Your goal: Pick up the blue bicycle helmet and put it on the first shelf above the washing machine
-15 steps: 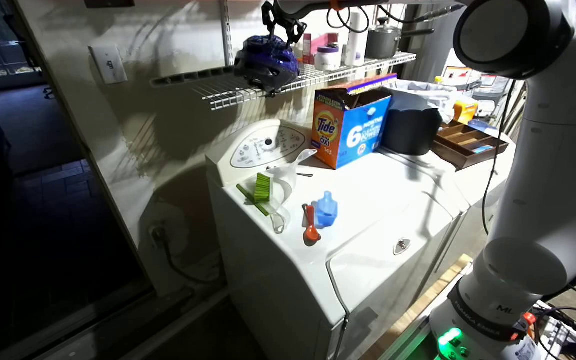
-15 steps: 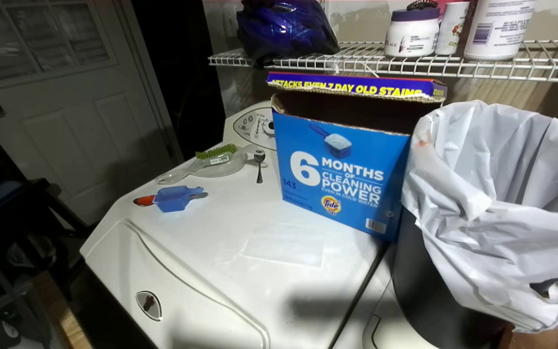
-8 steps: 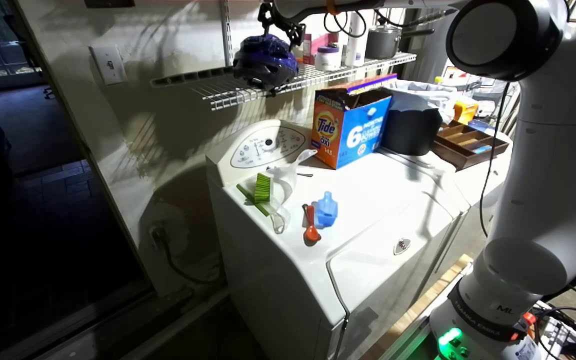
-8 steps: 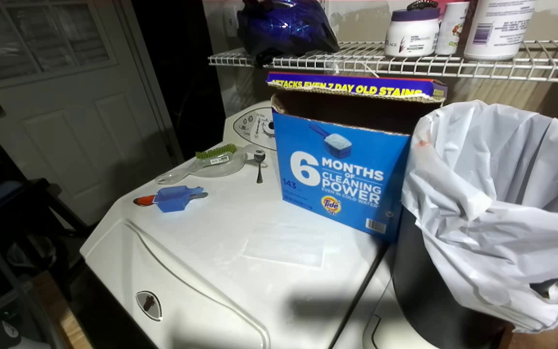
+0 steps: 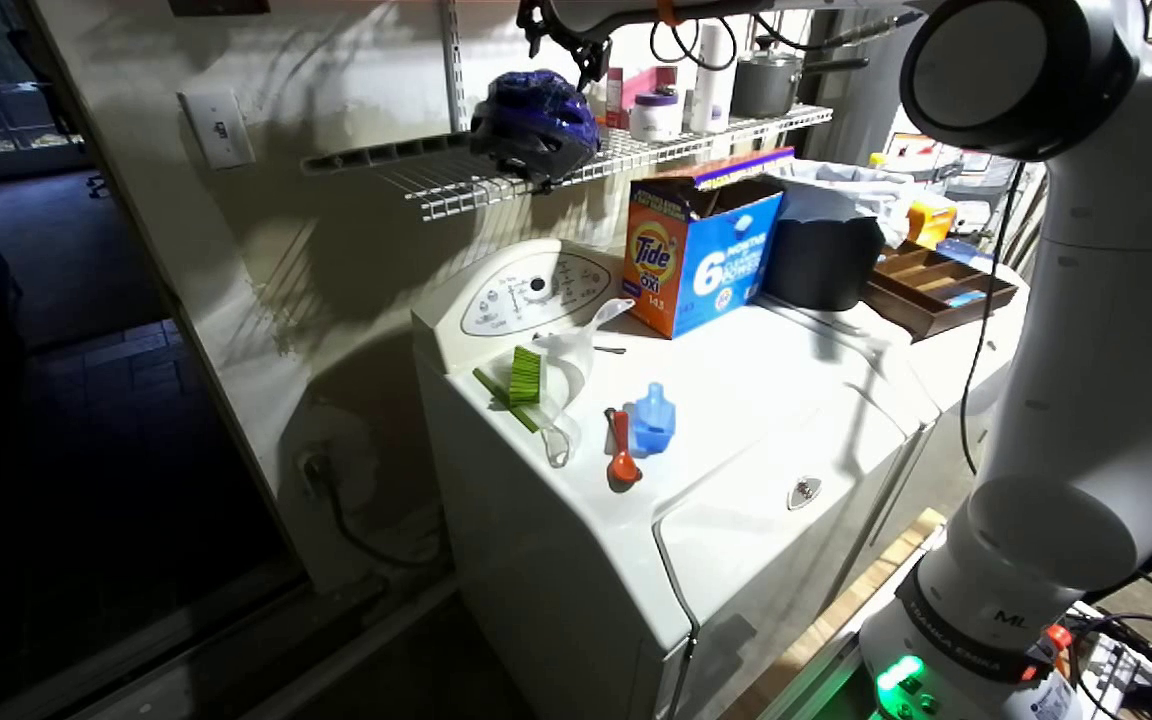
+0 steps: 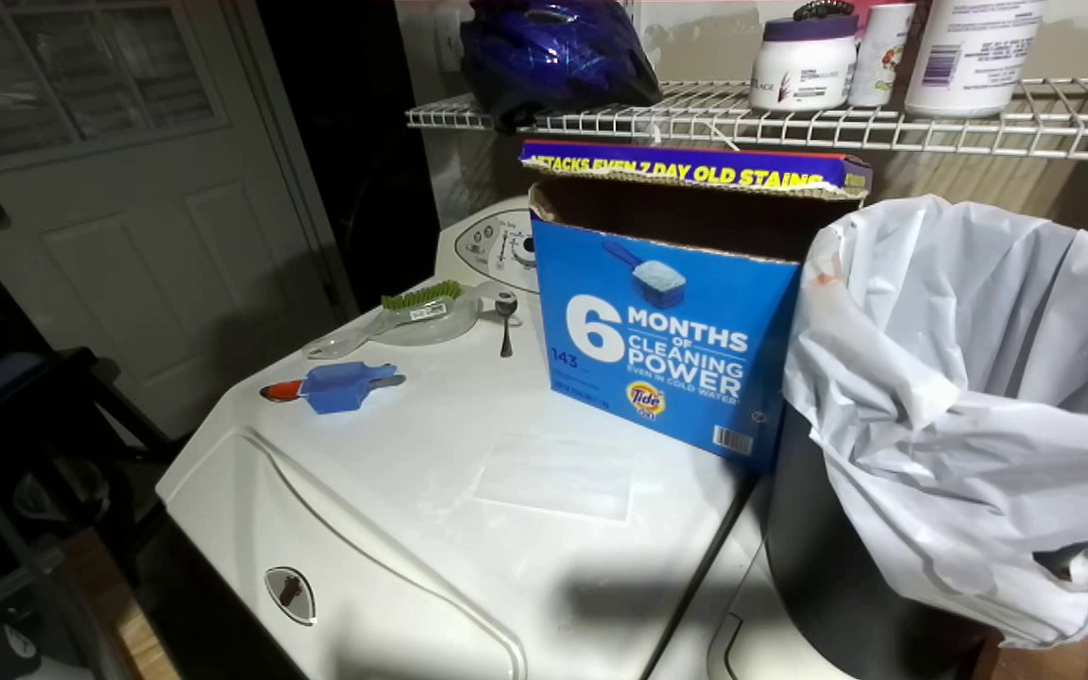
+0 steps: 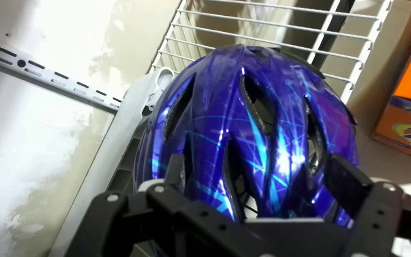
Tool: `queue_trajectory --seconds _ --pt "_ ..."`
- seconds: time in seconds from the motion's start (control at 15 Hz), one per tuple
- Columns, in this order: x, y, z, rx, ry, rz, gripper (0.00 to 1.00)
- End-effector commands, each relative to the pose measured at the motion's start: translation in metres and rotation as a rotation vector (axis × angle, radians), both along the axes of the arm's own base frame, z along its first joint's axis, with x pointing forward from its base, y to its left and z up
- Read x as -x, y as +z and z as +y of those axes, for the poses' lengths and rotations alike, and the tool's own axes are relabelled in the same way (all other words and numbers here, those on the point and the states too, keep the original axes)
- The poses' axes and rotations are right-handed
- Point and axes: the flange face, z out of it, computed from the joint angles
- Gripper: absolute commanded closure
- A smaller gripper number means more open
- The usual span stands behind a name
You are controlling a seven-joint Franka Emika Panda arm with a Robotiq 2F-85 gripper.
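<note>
I'm hanging w/ gripper (image 5: 558,68) spread wide, holding nothing, just above blue helmet (image 5: 536,120), which is sitting on 1st shelf (image 6: 780,123) over washer (image 6: 431,425). Prob. needing to clear off: aiming straight up, slow, so I'm not snagging vents (image 7: 257,101) & dragging it

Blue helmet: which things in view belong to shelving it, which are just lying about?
Job: blue helmet, wire shelf, washing machine (the shelf's landmark), gripper.
Just lying about: Tide box, green-bristled brush, dustpan, blue plastic piece, red spoon, lined bin, brown tray, pot, purple-lidded tub.
</note>
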Motion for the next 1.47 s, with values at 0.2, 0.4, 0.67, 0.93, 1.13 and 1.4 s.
queue_trajectory --seconds 0.2,0.4,0.67,0.93,1.13,1.4 --pt "0.016 0.012 0.005 0.047 -0.05 -0.021 0.0" --pt "0.024 0.015 0.006 0.068 -0.044 -0.015 0.0" --pt "0.031 0.009 0.008 0.092 -0.023 0.024 0.0" --pt "0.043 0.014 0.013 0.168 0.01 0.0 0.0" --pt "0.054 0.013 0.016 0.243 0.026 -0.005 0.0" --pt "0.071 0.016 0.022 0.311 0.061 -0.032 0.0"
